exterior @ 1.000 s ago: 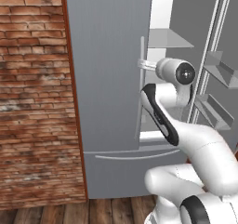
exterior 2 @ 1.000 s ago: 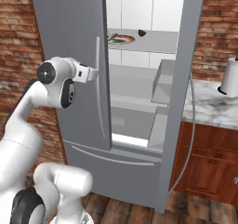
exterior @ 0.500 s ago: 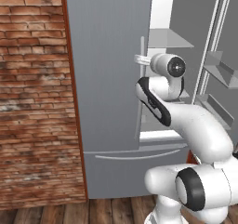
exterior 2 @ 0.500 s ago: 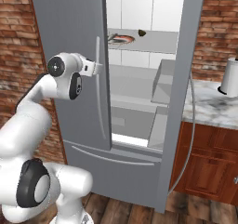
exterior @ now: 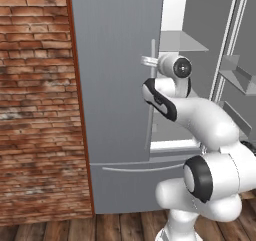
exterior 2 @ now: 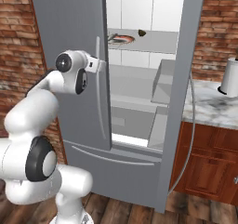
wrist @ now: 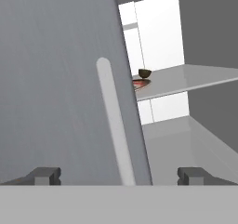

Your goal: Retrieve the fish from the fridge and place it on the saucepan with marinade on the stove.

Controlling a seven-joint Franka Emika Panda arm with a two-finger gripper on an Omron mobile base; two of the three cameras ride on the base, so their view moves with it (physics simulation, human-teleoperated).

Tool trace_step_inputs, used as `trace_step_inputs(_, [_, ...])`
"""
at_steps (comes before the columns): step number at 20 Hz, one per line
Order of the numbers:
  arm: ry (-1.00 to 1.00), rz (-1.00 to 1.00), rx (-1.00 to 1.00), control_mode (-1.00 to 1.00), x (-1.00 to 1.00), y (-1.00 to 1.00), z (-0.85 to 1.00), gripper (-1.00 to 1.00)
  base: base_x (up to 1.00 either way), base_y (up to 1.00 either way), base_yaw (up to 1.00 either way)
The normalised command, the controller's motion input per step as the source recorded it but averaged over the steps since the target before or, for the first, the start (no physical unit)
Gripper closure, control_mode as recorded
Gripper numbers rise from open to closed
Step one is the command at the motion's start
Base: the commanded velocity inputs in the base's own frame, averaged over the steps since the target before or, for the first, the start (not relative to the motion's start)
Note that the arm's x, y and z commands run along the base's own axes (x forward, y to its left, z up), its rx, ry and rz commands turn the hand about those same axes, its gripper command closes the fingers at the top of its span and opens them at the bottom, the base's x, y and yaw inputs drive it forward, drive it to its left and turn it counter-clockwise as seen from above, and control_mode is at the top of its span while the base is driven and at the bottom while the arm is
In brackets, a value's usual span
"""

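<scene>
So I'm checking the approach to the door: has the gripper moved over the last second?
Yes. In the right base view the gripper has risen and closed in on the left door's handle of the fridge, jaws open.

Brick wall (exterior: 35, 100) left of the unit, wood plank floor (exterior: 75, 230) below. Marble worktop (exterior 2: 209, 109) on the right over a reddish wood cabinet (exterior 2: 207, 167), white-grey jug-like thing (exterior 2: 230, 76) standing on it. On a glass shelf: small dark lump (exterior 2: 142, 32) just beside a reddish-brown round dish (exterior 2: 122, 36)

Even flat rendered light, bright white fridge (exterior 2: 139, 14) interior, sharp focus
</scene>
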Motion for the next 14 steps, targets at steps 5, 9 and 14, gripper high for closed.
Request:
trace_step_inputs(5, [0.00, 0.00, 0.00, -1.00, 0.51, 0.00, -0.07, -1.00, 0.00, 0.00, 0.00])
trace_step_inputs(9, [0.01, 0.00, 0.00, -1.00, 0.53, 0.00, -0.07, -1.00, 0.00, 0.00, 0.00])
trace_step_inputs(14, [0.00, 0.00, 0.00, -1.00, 0.50, 0.00, -0.10, -1.00, 0.00, 0.00, 0.00])
